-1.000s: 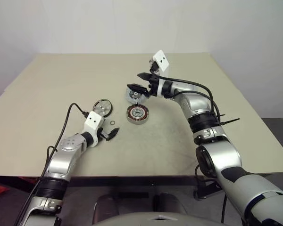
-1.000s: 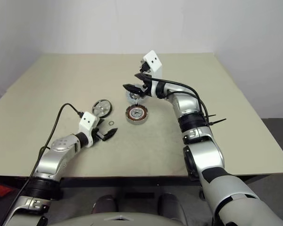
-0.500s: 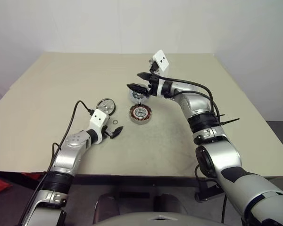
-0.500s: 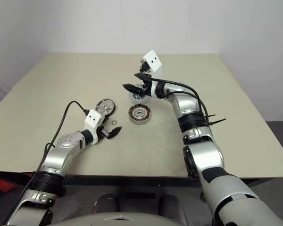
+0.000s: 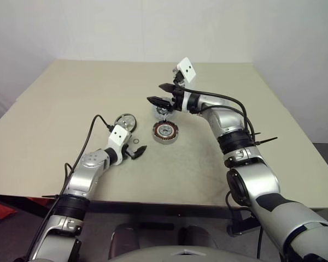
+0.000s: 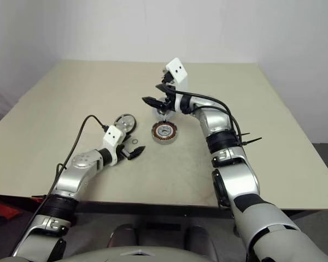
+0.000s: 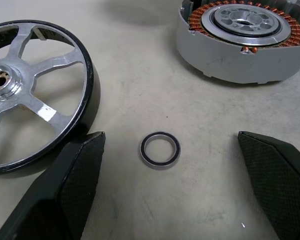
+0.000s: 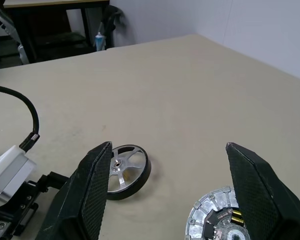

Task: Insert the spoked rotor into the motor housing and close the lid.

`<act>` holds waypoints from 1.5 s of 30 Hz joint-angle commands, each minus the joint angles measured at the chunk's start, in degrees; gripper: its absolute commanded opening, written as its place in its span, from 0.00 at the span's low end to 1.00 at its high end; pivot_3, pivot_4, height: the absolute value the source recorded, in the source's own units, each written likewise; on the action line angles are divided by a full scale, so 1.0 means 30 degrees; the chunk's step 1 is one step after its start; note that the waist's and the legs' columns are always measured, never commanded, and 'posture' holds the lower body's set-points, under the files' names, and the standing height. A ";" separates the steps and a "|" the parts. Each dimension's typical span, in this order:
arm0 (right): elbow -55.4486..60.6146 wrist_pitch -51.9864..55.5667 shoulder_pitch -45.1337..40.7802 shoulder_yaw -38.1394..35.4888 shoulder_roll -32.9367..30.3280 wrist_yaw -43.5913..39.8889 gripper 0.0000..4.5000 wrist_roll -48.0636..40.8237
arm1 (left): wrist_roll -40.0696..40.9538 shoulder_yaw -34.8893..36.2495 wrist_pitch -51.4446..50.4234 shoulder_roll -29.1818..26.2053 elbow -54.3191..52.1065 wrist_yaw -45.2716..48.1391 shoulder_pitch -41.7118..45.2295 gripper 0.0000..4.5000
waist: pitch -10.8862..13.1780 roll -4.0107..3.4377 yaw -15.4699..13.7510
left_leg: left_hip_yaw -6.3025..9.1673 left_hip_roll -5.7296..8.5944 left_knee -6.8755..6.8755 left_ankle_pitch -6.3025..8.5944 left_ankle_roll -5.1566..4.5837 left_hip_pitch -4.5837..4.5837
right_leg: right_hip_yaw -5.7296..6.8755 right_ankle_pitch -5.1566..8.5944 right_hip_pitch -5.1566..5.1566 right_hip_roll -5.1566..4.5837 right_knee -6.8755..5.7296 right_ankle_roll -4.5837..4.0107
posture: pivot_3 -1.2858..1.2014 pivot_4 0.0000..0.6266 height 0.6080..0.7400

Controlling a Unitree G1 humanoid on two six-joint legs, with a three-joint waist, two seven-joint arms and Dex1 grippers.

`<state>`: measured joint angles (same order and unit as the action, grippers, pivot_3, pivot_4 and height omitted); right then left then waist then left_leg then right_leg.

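Beige desk against plain white walls. Motor housing sits flat near the desk centre, copper coils ringing a silver hub, open top up. Lid lies just behind it on the far side, touching or nearly touching its edge, partly hidden by the right arm's fingers. Spoked rotor lies flat to the left of the housing, a little apart from it, silver spokes and small hub showing in the left wrist view. Small thin ring lies on the desk between rotor and housing, touching neither. Left gripper is low over the desk just short of the ring, jaws spread wide with nothing between them but the ring lying ahead; one finger is just beside the rotor rim. Right gripper hovers above the lid and housing, jaws wide apart, empty. Black cable loops from the left wrist.
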<state>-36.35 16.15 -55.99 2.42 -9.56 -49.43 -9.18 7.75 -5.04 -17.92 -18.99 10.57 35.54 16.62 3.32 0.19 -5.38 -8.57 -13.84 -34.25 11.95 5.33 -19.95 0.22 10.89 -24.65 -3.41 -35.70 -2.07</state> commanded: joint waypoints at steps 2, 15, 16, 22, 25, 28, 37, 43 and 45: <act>0.0167 -0.0473 -0.0791 -0.0199 -0.0057 0.0157 0.92 -0.0222 | 0.0160 -0.0181 0.0199 -0.0055 -0.0041 0.0559 -0.0808 1.00 | -0.0001 -0.0001 0.0036 | -0.0001 0.0000 0.0004 0.0000 0.0000 -0.0001 | -0.0004 0.0000 0.0000 0.0003 0.0003 0.0000 | 0.52 0.00 1.00; -0.0204 -0.0786 -0.1082 -0.0175 0.0045 0.0099 0.93 -0.0267 | 0.0247 0.0132 0.0393 0.0136 0.0361 0.0474 -0.2112 0.87 | -0.0034 -0.0054 0.0440 | -0.0006 -0.0004 0.0029 0.0004 -0.0005 -0.0004 | -0.0019 0.0004 0.0018 0.0016 0.0013 0.0005 | 0.52 0.00 1.00; -0.0219 -0.0803 -0.1089 -0.0178 0.0045 0.0100 0.93 -0.0269 | 0.0253 0.0148 0.0377 0.0141 0.0368 0.0489 -0.2109 0.81 | -0.0036 -0.0057 0.0445 | -0.0006 -0.0003 0.0029 0.0005 -0.0006 -0.0004 | -0.0019 0.0005 0.0019 0.0016 0.0014 0.0006 | 0.52 0.00 1.00; -0.0226 -0.0867 -0.1085 -0.0209 0.0039 0.0186 0.93 -0.0267 | -0.0244 0.0137 0.0432 0.0000 0.0476 0.0152 -0.1996 0.62 | -0.0045 -0.0072 0.0442 | -0.0006 0.0001 0.0029 0.0006 -0.0009 -0.0004 | -0.0018 0.0005 0.0021 0.0013 0.0025 0.0006 | 0.52 0.00 1.00; -0.0212 -0.0884 -0.1097 -0.0220 0.0036 0.0203 0.93 -0.0275 | -0.0214 0.0180 0.0402 -0.0006 0.0483 0.0168 -0.1953 0.62 | -0.0049 -0.0079 0.0449 | -0.0006 0.0000 0.0028 0.0006 -0.0009 -0.0001 | -0.0020 0.0005 0.0024 0.0014 0.0017 0.0006 | 0.52 0.00 1.00; -0.0200 -0.0912 -0.1102 -0.0212 0.0037 0.0213 0.93 -0.0270 | -0.0031 0.0263 0.0354 0.0049 0.0508 0.0251 -0.1882 0.62 | -0.0054 -0.0086 0.0453 | -0.0006 0.0000 0.0029 0.0006 -0.0008 0.0005 | -0.0021 0.0005 0.0028 0.0015 0.0013 0.0006 | 0.52 0.00 1.00; -0.0243 -0.1031 -0.1152 -0.0181 0.0004 0.0157 0.93 -0.0245 | -0.0065 0.0273 0.0153 0.0213 0.0441 0.0075 -0.1796 0.30 | -0.0062 -0.0100 0.0433 | -0.0007 0.0004 0.0029 0.0007 -0.0010 -0.0003 | -0.0017 0.0005 0.0028 0.0010 0.0036 0.0006 | 0.52 0.00 1.00; -0.0274 -0.1108 -0.1137 -0.0132 -0.0023 0.0135 0.93 -0.0184 | -0.0086 0.0289 0.0182 0.0290 0.0414 0.0019 -0.1736 0.30 | -0.0064 -0.0102 0.0434 | -0.0005 0.0004 0.0029 0.0008 -0.0012 -0.0001 | -0.0014 0.0005 0.0042 0.0008 0.0035 0.0007 | 0.52 0.00 1.00; -0.0246 -0.1118 -0.1095 -0.0105 -0.0023 0.0124 0.93 -0.0165 | -0.0045 0.0340 0.0177 0.0328 0.0227 -0.0066 -0.1658 0.30 | -0.0064 -0.0103 0.0434 | -0.0006 0.0005 0.0028 0.0008 -0.0012 -0.0001 | -0.0014 0.0005 0.0043 0.0007 0.0035 0.0007 | 0.52 0.00 1.00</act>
<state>-37.75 14.16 -57.39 2.43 -9.56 -49.01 -9.14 7.90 -1.91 -15.52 -18.72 9.89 34.74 12.87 3.12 -0.12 -4.08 -8.59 -13.82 -34.16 11.98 5.29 -19.95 0.18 10.91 -24.52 -3.39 -35.59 -2.05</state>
